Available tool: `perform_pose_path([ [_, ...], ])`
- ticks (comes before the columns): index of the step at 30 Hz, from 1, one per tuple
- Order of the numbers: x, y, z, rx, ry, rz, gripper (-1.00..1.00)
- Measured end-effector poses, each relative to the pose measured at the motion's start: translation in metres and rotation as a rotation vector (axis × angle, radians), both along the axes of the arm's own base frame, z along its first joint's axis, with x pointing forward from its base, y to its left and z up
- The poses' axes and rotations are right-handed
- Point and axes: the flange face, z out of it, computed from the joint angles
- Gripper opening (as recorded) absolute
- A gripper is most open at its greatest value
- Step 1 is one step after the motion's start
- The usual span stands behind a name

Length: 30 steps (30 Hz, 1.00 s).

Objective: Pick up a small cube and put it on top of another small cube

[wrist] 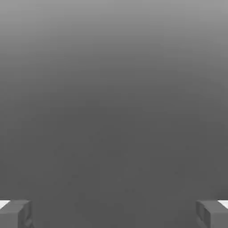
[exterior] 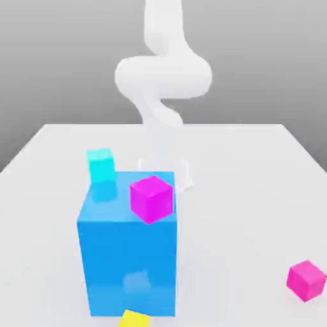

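Observation:
One small magenta cube [exterior: 151, 198] appears to rest on top of the big blue block [exterior: 128, 265], near its right edge in the exterior view. The other small magenta cube [exterior: 306, 280] lies on the white table at the exterior view's far right, near the front. My white arm [exterior: 163, 73] rises behind the block at the back of the table. In the hand view my gripper [wrist: 114, 216] is open; its grey fingertips [wrist: 15, 213] stand wide apart with nothing between them, facing a plain grey background.
A small cyan cube [exterior: 100, 164] sits on top of the blue block, at its back corner on the exterior view's left. A small yellow cube [exterior: 134, 319] lies in front of the block at the picture's lower edge. The white table [exterior: 243, 191] spreads to the right.

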Motion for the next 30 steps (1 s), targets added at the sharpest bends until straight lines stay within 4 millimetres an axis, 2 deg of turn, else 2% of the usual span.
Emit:
perform_pose_path([
  [3,0.036,0.029,-0.046,-0.029,0.083,0.031,0.0],
  [7,0.071,0.068,-0.111,-0.064,0.187,0.079,0.0],
  [11,0.092,0.108,-0.181,-0.096,0.289,0.134,0.0],
  [14,0.099,0.138,-0.235,-0.116,0.364,0.18,0.0],
  [17,0.097,0.17,-0.29,-0.134,0.439,0.233,0.0],
  [20,0.084,0.205,-0.345,-0.15,0.514,0.297,0.0],
  [24,0.063,0.234,-0.416,-0.157,0.616,0.354,0.0],
  [27,0.037,0.257,-0.466,-0.159,0.694,0.406,0.0],
  [30,0.03,0.265,-0.508,-0.157,0.717,0.421,0.0],
])
